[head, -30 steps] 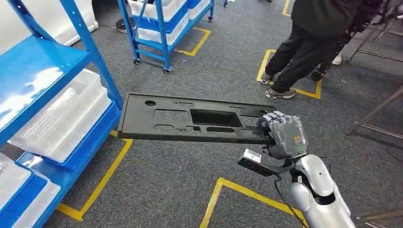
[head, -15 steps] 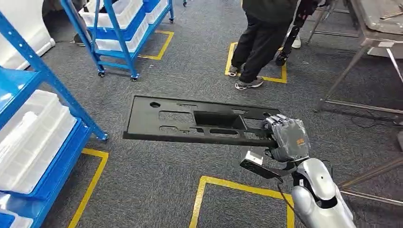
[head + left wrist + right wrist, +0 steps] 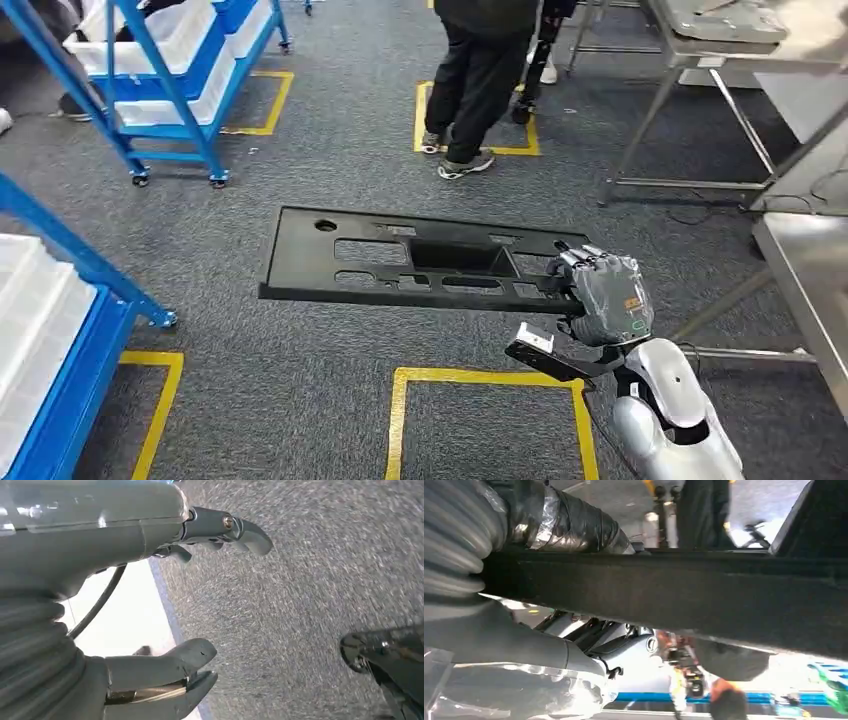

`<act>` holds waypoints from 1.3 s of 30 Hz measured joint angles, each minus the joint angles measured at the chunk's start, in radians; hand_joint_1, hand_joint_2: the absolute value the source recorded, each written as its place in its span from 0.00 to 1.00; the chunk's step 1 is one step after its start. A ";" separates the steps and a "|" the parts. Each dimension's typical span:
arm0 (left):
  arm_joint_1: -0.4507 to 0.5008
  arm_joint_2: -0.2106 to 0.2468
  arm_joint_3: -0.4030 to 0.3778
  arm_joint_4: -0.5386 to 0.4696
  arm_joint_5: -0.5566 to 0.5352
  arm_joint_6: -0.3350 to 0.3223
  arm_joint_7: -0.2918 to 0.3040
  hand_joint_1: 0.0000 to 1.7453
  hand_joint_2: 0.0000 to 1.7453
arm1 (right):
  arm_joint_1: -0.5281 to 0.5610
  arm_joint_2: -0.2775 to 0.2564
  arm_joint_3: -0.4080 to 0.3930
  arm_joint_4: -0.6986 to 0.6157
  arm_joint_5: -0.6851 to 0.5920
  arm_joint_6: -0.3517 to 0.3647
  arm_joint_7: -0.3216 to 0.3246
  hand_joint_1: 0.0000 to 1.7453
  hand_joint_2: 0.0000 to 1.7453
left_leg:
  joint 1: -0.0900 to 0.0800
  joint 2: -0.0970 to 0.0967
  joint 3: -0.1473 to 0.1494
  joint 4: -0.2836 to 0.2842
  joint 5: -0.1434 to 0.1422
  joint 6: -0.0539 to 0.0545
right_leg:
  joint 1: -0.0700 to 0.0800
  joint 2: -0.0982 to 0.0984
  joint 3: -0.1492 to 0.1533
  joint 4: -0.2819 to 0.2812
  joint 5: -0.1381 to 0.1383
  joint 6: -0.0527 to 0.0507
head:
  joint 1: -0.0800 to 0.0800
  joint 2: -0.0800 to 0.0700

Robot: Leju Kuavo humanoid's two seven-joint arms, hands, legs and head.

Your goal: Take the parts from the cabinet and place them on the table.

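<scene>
Above the carpet, short of the worktop [image 3: 806, 262]
My right robot hand [image 3: 603, 296] clamps the black panel's [image 3: 400, 258] end; cantilevered, it could twist loose.

Grey carpet [image 3: 300, 390], yellow floor tape [image 3: 480, 377], blue shelving [image 3: 160, 75]

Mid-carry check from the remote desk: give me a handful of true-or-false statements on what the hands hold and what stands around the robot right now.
1. The right hand grips the black panel at one end. True.
2. The black panel lies on the carpet. False: it is held up above the carpet, sticking out level from the right hand.
3. The left hand holds a part. False: it holds nothing, its fingers apart above the carpet.
4. A person in dark trousers stands ahead of the robot. True.
5. The metal table is on the robot's left. False: it is on the right; the blue rack is on the left.
</scene>
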 joint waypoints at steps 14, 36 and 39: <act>0.001 0.000 0.007 0.000 0.004 0.000 -0.002 0.00 1.00 | -0.072 -0.051 -0.037 0.005 0.271 0.001 0.123 1.00 1.00 | 0.003 -0.054 -0.149 0.328 -0.145 -0.041 | 0.023 0.049 0.119 -0.218 0.066 -0.057 | -0.002 0.000; -0.004 -0.010 0.033 0.000 0.013 0.008 -0.002 0.00 1.00 | -0.187 -0.097 -0.011 0.122 0.400 0.014 0.202 1.00 1.00 | -0.011 0.054 0.002 0.005 -0.007 -0.023 | 0.021 -0.059 0.107 -0.218 0.070 -0.015 | -0.002 0.000; -0.008 -0.010 0.033 0.000 0.013 0.010 -0.002 0.00 1.00 | -0.188 -0.100 -0.013 0.124 0.401 0.014 0.202 1.00 1.00 | -0.003 0.042 0.012 0.018 -0.029 -0.042 | 0.015 -0.023 0.120 -0.229 0.073 -0.037 | -0.002 0.000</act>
